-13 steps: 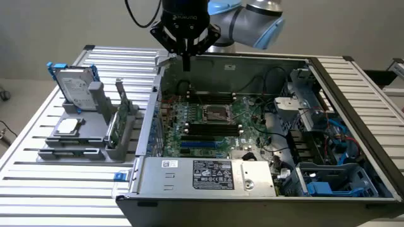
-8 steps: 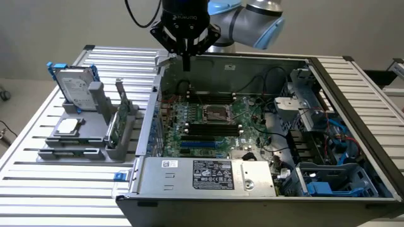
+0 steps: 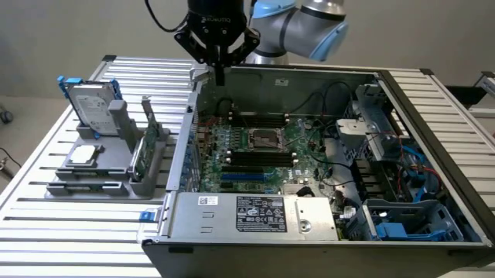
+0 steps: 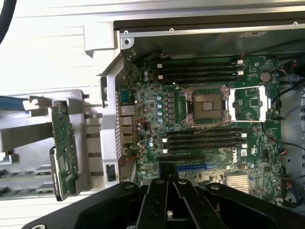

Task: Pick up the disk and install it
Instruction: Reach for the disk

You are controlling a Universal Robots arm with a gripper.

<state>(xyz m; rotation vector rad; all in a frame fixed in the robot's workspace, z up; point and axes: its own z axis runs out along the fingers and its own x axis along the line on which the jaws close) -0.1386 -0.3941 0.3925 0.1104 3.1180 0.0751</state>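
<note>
I saw gripper (image 3: 219,75) pinched closed, apparently empty, above chassis (image 3: 309,81) wall. Disk (image 3: 91,107) stood upright, long axis vertical, outside chassis toward exterior view's left, in grey holder (image 3: 89,188).

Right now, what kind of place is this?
Probably a robot lab or workshop bench for putting computers together: an open computer case with its motherboard showing, a robot arm above it, and the disk standing in a grey holder on a slatted metal table.
</note>
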